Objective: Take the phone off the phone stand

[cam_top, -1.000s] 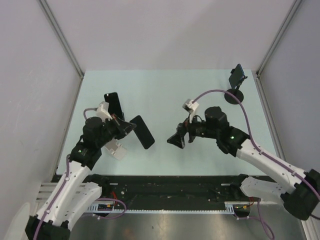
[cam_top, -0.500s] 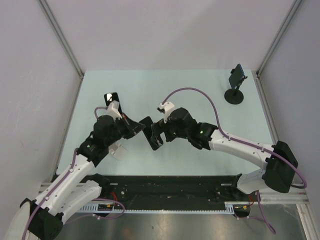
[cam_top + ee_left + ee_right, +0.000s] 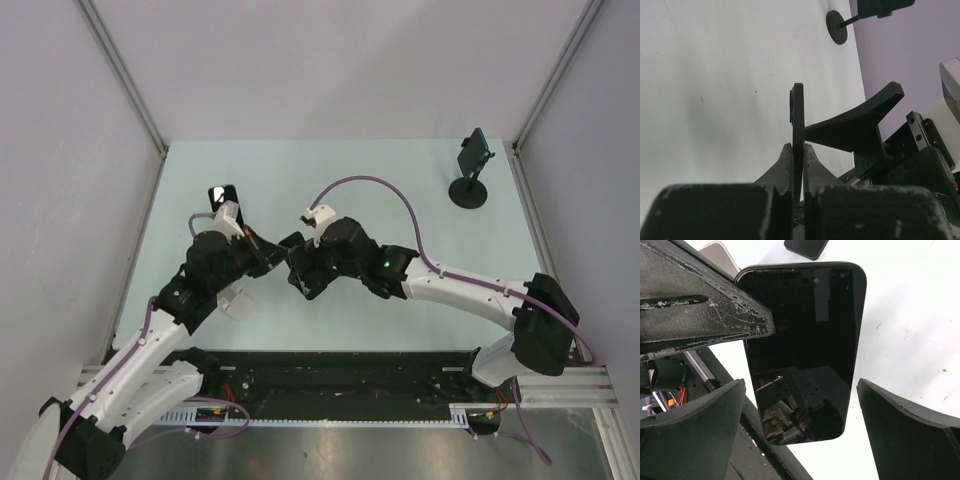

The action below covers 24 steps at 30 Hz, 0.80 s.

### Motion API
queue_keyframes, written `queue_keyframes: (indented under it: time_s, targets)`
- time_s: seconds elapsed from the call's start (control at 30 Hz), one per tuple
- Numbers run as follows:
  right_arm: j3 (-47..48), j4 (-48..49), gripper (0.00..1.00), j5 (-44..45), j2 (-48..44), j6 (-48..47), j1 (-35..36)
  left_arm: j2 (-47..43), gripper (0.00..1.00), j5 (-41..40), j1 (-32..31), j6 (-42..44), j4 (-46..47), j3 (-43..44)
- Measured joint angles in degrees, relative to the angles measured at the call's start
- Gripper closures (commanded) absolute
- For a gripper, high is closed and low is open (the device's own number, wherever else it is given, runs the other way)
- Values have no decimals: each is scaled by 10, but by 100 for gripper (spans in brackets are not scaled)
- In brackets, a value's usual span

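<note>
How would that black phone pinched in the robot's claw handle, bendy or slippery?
Probably stiff: the phone stands straight out of the left gripper without sagging. Likely slippery: its glossy face shows reflections, so it could slide if pulled. It looks glassy, so perhaps fragile if dropped.

No writing, brand, label or number is legible anywhere, not even on the phone (image 3: 805,350).

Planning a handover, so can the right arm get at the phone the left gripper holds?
Probably yes: the right gripper is open, its fingers flanking the phone, nothing between; the left gripper pinches just one edge.
</note>
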Motion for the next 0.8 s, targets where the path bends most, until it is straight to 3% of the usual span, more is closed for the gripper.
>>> queue_keyframes:
  time_s: [0.13, 0.2, 0.37, 0.47, 0.53, 0.57, 0.6, 0.67, 0.8]
  targets:
    - [2, 2, 2, 5, 3, 1, 3, -4, 100, 3, 0, 0, 0, 0]
    - [2, 2, 9, 9, 4, 1, 3, -7, 100, 6, 0, 0, 0, 0]
    - [3, 3, 35, 11, 8, -1, 4, -14, 99, 10, 0, 0, 3, 0]
    - [6, 0, 59, 13, 9, -5, 5, -14, 98, 10, 0, 2, 3, 0]
    - [9, -4, 74, 14, 9, -7, 5, -14, 73, 10, 0, 2, 4, 0]
    - [10, -7, 81, 15, 9, -10, 5, -15, 53, 11, 0, 4, 4, 0]
    - [12, -11, 87, 16, 9, -14, 6, -16, 44, 12, 0, 4, 4, 0]
    - [13, -24, 88, 24, 9, -24, 6, -19, 21, 16, -1, 10, 12, 0]
    - [13, -75, 88, 44, 9, -44, -3, -40, 2, 19, -1, 31, 21, 0]
